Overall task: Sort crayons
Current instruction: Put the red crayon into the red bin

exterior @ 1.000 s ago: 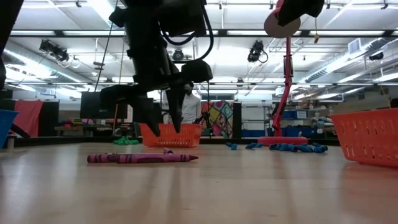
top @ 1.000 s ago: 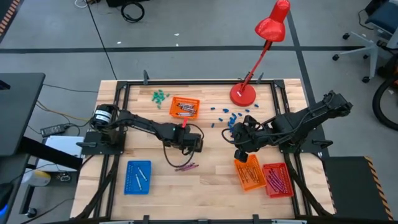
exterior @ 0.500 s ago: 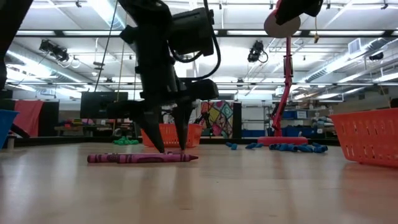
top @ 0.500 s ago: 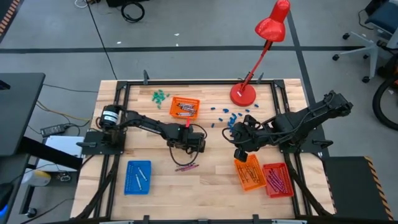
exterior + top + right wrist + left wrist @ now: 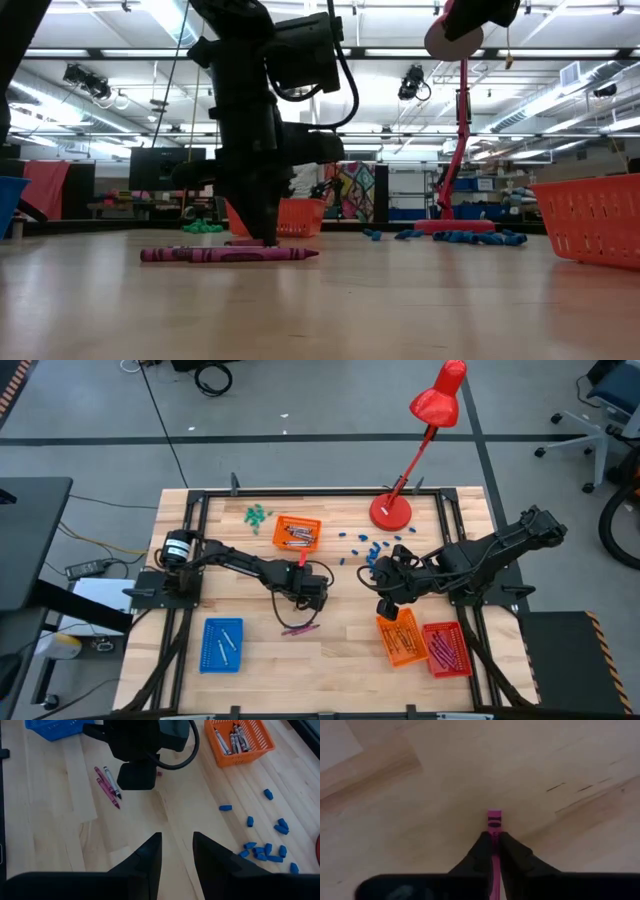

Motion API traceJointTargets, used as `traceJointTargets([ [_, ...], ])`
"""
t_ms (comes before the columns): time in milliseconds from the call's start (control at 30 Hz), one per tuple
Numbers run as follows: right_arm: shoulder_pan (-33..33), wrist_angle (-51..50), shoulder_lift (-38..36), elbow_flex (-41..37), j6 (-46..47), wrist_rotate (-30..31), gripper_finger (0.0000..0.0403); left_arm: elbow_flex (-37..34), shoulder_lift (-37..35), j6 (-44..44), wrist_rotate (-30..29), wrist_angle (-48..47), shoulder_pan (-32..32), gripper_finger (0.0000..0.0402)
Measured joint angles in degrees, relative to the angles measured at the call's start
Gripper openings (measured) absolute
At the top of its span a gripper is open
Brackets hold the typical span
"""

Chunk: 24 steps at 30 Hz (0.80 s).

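Wood table [image 5: 330, 650] fills our high view, red lamp [image 5: 392, 510] at its far edge. We see grey crayons in the far orange tray [image 5: 297, 533], more in the blue tray [image 5: 222, 644], near orange tray [image 5: 399, 639] and red tray [image 5: 444, 648]. Left gripper [image 5: 494, 845] pinches a magenta crayon [image 5: 494, 818] at the tabletop mid-table, just beside loose crayons [image 5: 299, 627]. Right gripper [image 5: 176, 851] hovers spread over open wood.

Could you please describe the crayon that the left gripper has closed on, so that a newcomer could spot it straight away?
Start at the red lamp at the table's far edge, then move to the orange tray beside the green pieces. The left gripper stands nearer the front, fingers pressed to the wood. Between them lies one magenta crayon, apart from the few loose crayons lying just in front.
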Motion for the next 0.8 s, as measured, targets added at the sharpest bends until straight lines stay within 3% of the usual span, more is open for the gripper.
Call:
traceJointTargets([
  [267,0.0,-0.7,0.0,0.0,0.2,-0.7,0.0114,-0.4,-2.0,2.0,0.9,1.9,0.2,0.0021],
  [467,-0.2,-3.0,-0.3,-1.6,0.6,-5.7,0.0114,-0.3,-7.8,7.4,0.5,4.8,-0.7,0.0021],
  [700,-1.4,9.6,-2.0,-13.8,4.2,-8.7,0.0114,-0.4,-10.4,7.4,-4.2,7.5,-0.7,0.0021],
  [800,-1.5,17.9,-1.9,-19.2,7.6,-9.9,0.0114,-0.4,-10.3,7.5,-5.2,13.9,-0.7,0.0021],
])
